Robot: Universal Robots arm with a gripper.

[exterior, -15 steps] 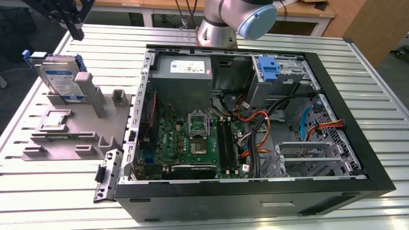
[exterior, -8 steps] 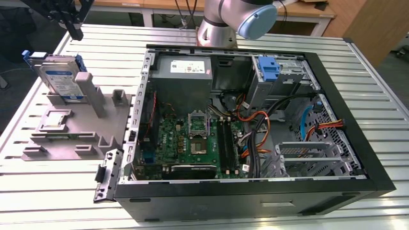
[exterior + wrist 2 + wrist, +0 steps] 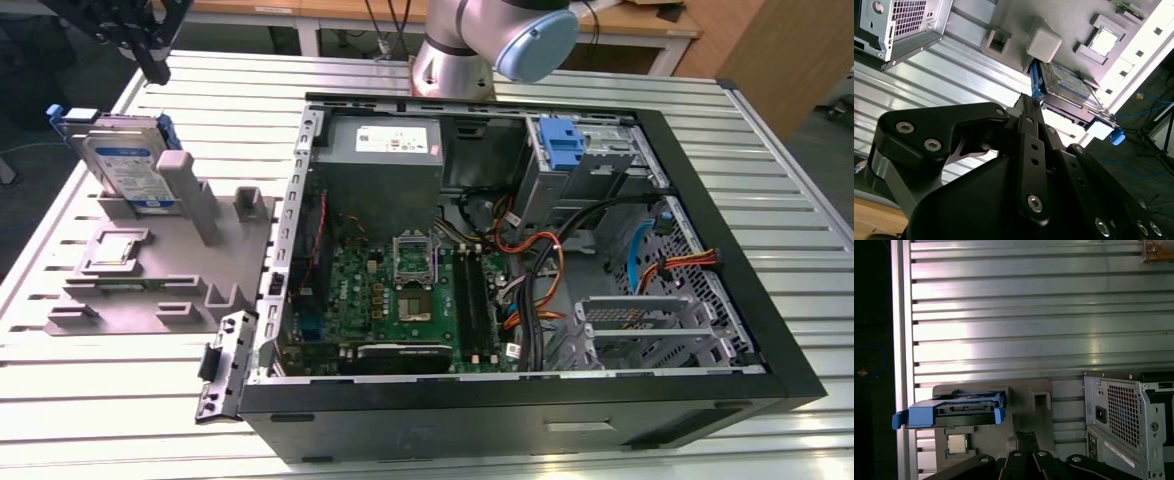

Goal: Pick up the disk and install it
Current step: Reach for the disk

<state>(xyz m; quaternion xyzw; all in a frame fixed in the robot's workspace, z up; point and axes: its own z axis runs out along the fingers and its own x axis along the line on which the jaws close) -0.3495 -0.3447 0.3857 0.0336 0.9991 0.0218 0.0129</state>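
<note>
gripper (image 3: 159, 70): in the upper left of the exterior view, above and behind the disk and clear of it; in the first wrist view its fingertips (image 3: 1022, 440) lie pressed together with nothing between them, so it is closed and empty.
disk (image 3: 134, 172): stands on edge in the grey holder block (image 3: 167, 275), at the exterior view's left, label side facing the camera; its blue carrier frames the silver body.
disk in wrist views: in the first wrist view the blue carrier edge (image 3: 956, 410) lies just beyond the fingertips; in the second wrist view the disk (image 3: 1066, 82) sits past the fingertip.
holder block: on the slatted metal table (image 3: 67, 385), just beside the open computer case (image 3: 754, 300); a square chip (image 3: 118, 250) rests on it in front of the disk.
computer case: lies on its side, open; green motherboard (image 3: 400, 285) in the middle, grey power supply (image 3: 380, 150) behind it.
drive bay: at the case's far right corner, with a blue bracket (image 3: 563, 140) fixed to it, well apart from the disk.
</note>
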